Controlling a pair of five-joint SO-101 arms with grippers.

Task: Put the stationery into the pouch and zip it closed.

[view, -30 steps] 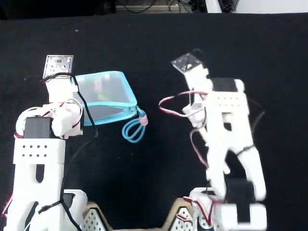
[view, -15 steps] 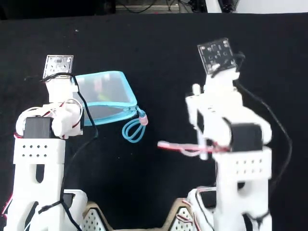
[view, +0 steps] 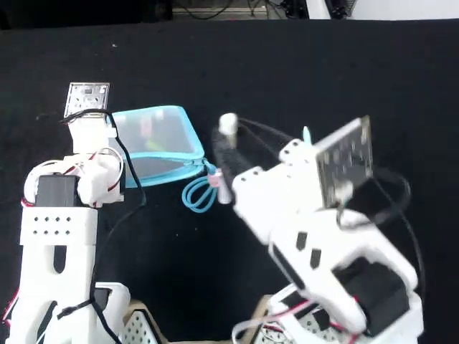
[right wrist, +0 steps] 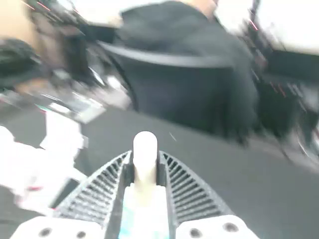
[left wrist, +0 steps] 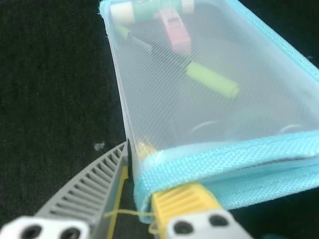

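The pouch (view: 154, 140) is kept on the table beside the left arm, with one corner pinched by the left gripper (left wrist: 144, 181), seemingly to anchor it for loading. A white stick (right wrist: 145, 142), perhaps glue, is clamped in the right gripper (right wrist: 145, 157) and held raised near the zip end. There the blue cord loop (view: 197, 193) is sprawled across the approach.

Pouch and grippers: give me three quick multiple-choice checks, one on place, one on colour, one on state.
1. The left gripper grips the pouch at: A its corner; B its loop; C nowhere.
2. The pouch's trim is: A red; B light blue; C yellow.
3. The right gripper is: A open; B shut on a white-tipped stick; C shut on the pouch.
Key: A, the corner is pinched in it; B, blue edging shows; B, the stick is clamped in it.
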